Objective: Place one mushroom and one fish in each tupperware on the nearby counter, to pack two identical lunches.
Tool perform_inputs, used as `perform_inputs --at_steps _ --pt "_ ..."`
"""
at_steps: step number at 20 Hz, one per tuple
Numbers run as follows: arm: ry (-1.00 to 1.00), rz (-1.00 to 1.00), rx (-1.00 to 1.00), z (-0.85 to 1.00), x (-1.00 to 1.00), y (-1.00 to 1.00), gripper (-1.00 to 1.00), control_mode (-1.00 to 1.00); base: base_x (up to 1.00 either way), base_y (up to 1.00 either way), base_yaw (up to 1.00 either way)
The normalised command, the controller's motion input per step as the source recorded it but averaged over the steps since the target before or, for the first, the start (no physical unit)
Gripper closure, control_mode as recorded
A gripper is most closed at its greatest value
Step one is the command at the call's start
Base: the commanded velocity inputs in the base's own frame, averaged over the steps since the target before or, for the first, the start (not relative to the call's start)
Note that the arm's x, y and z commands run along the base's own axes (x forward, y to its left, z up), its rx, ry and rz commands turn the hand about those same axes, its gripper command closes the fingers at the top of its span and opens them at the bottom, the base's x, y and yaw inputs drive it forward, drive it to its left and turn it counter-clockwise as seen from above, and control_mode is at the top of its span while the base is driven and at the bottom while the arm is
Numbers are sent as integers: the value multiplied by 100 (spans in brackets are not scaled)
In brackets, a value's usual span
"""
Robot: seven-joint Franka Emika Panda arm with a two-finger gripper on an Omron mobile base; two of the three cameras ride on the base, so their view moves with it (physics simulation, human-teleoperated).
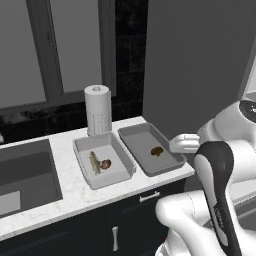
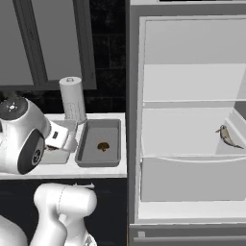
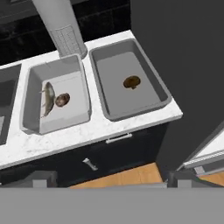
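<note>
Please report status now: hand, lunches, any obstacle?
Hand open, empty. Left tupperware holds fish and mushroom; right tupperware: mushroom alone. Second fish on fridge shelf.

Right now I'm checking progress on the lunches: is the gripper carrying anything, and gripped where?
Nothing is held. In the hand view the open gripper hangs above the counter, with no fish or mushroom between its fingertips.

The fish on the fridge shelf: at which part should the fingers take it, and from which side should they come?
Probably at the middle of the body. The fish is slim and lies along the fridge shelf, against the right wall. Come in from the open front and slightly above, with the fingers across its narrow width; along its length they would likely slip off the tapering ends.
</note>
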Motion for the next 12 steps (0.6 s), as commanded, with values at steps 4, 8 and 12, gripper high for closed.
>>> perform_inputs --at_steps 4,8,12 --pt "0 12 -9 -13 -94 5 -100 -100 0 0 0" --pt "0 0 0 0 0 0 -100 100 -100 9 11" --pt "0 0 0 0 0 0 -100 100 -99 1 12"
